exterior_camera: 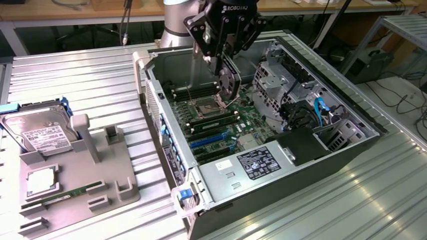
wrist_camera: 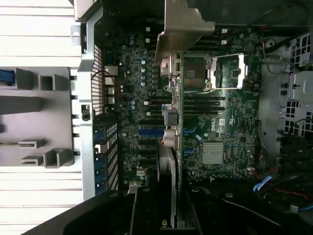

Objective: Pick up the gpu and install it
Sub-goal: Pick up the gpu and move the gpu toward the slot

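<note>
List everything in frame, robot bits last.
gpu: 1, green board, silver bracket, held above the motherboard
computer case: 1, black, open, mid-table
motherboard: 1, green, inside the case
hard drive: 1, silver, white label, in the fixture, exterior view's left
CPU: 1, silver, flat on the fixture
RAM stick: 1, green, on the fixture
fixture: 1, grey, beside the case
table: 1, ribbed silver
arm: 1, grey, behind the case
pincer: 1, black, shut on the gpu
</note>
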`<state>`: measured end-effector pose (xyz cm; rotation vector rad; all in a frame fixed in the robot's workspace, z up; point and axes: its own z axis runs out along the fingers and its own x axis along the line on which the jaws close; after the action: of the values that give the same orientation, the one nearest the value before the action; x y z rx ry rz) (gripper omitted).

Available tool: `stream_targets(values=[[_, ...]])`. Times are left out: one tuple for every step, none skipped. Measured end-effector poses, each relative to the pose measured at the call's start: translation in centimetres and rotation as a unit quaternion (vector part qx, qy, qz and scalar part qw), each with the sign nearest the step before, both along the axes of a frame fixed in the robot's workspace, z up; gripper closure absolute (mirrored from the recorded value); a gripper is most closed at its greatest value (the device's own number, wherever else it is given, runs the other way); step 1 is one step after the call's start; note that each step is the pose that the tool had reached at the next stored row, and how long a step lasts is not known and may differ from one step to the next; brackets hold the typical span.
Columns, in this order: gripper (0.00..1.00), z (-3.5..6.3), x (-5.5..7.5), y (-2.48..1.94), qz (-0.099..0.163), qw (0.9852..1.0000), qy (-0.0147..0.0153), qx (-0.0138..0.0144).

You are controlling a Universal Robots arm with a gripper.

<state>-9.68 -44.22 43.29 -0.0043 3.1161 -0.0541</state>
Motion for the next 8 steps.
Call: stream_targets(values=[[0.73,0.0,0.12,0.0,0.0,1.0,0.0,0.0],[0.73,0.0,0.22,0.0,0.0,1.0,0.0,0.0],[0.73,0.0,0.32,0.0,0.0,1.0,0.0,0.0],[0.73,0.0,0.4,0.0,0.0,1.0,0.0,0.0],[0.73,0.0,0.47,0.0,0.0,1.0,0.0,0.0],[0.73,0.0,0.55,0.0,0.0,1.0,0.0,0.0],[0.73,0.0,0.67,0.0,0.0,1.0,0.0,0.0],[0.73,0.0,0.78,0.0,0.0,1.0,0.0,0.0]])
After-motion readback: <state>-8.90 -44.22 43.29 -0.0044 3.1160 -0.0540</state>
